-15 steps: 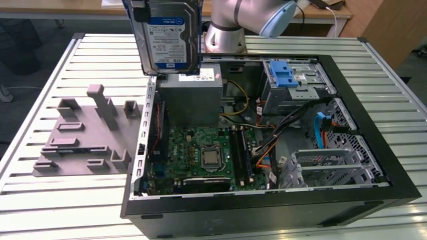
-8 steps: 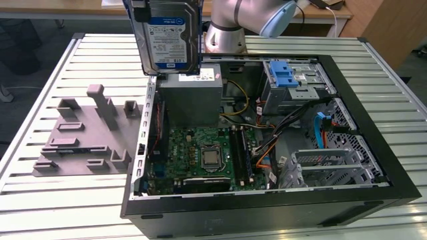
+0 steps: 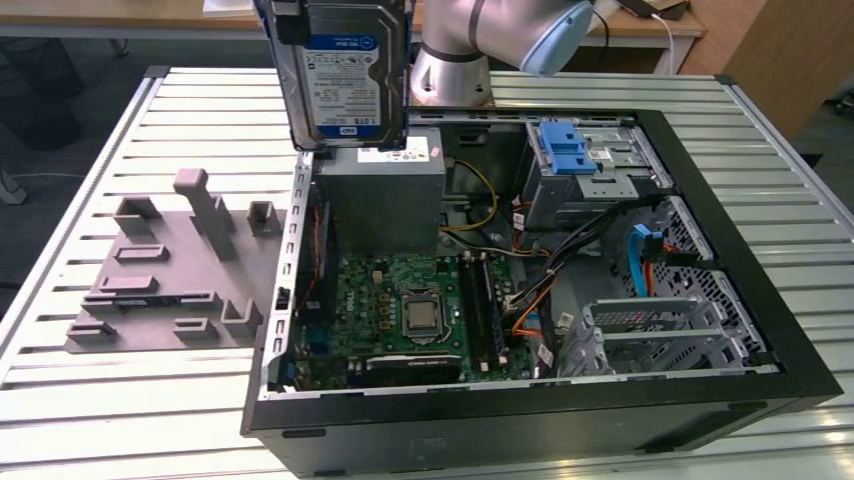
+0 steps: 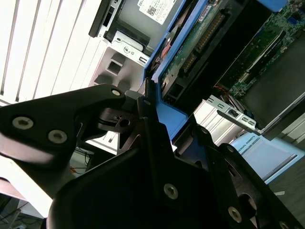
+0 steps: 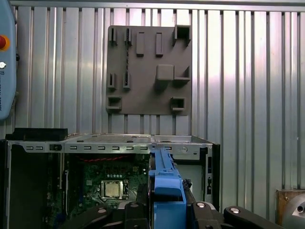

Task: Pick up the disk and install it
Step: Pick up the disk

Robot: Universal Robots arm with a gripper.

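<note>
Both fingers (image 4: 151, 138) clamp the disk (image 3: 344, 70) by its blue frame, upright above the computer case (image 3: 534, 425).

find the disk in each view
Exterior view: disk upright in the air, over the case's far corner.
First wrist view: disk edge-on, clamped in the gripper.
Second wrist view: disk just past the gripper, board side showing.
Shared landmark: the slatted table.

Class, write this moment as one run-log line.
end effector: shut on disk | disk: upright, over open computer case | install: not done
</note>
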